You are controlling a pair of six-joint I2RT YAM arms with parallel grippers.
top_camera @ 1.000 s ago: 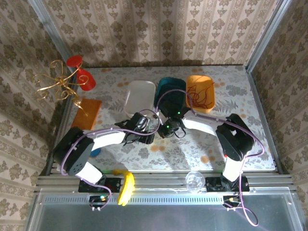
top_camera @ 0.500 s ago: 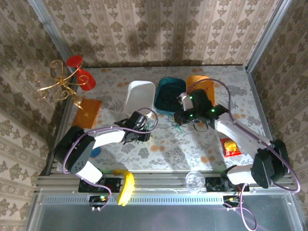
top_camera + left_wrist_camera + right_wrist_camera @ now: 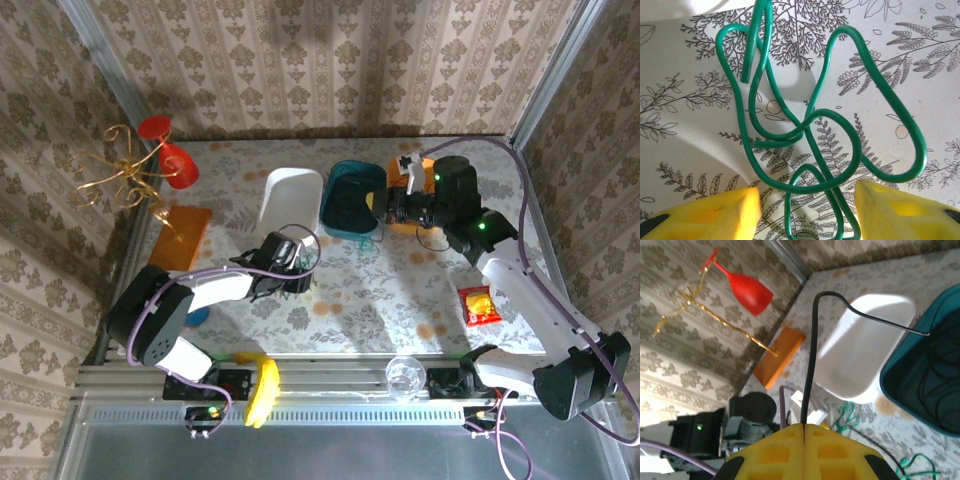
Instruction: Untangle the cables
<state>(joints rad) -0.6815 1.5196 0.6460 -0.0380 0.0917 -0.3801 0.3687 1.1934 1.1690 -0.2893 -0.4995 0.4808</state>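
Black cable (image 3: 810, 360) pinched in right gripper (image 3: 804, 427); left gripper (image 3: 807, 200) spread astride green cable (image 3: 892, 97).

Staged robot lab cell: wallpapered panels (image 3: 330, 60), aluminium frame rails (image 3: 340, 378), floral tabletop (image 3: 380, 300).

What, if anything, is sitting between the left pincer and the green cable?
Nothing visible does. In the left wrist view the green cable lies looped on the tablecloth right ahead of the open left pincer, and some of its strands run between the fingers.
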